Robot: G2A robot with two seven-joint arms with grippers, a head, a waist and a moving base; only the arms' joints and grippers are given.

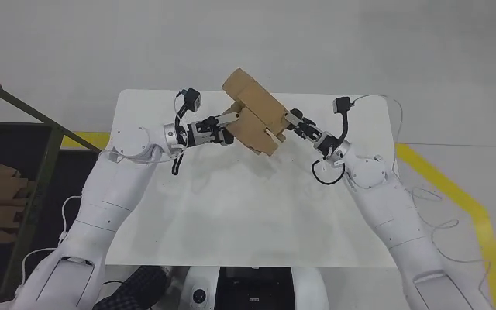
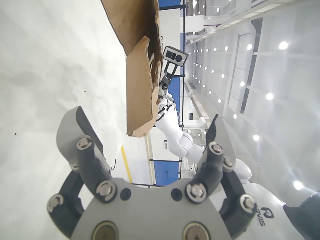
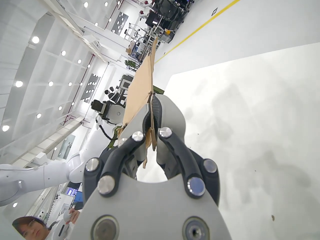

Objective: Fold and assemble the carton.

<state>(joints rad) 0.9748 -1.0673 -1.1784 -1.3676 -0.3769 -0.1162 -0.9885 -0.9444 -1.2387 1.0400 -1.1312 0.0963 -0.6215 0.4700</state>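
Cardboard first: the carton [image 1: 254, 116], partly folded, is held tilted over the far middle of the white bench [image 1: 232, 225]. Our right hand [image 3: 152, 106] is clamped on one of its edges, and we see the board pinched between both fingers in the right wrist view. Our left hand [image 2: 147, 114] sits at the carton's opposite side with its fingers spread wide and gripping nothing. A flap corner lies just ahead of them, and we cannot tell whether it touches.
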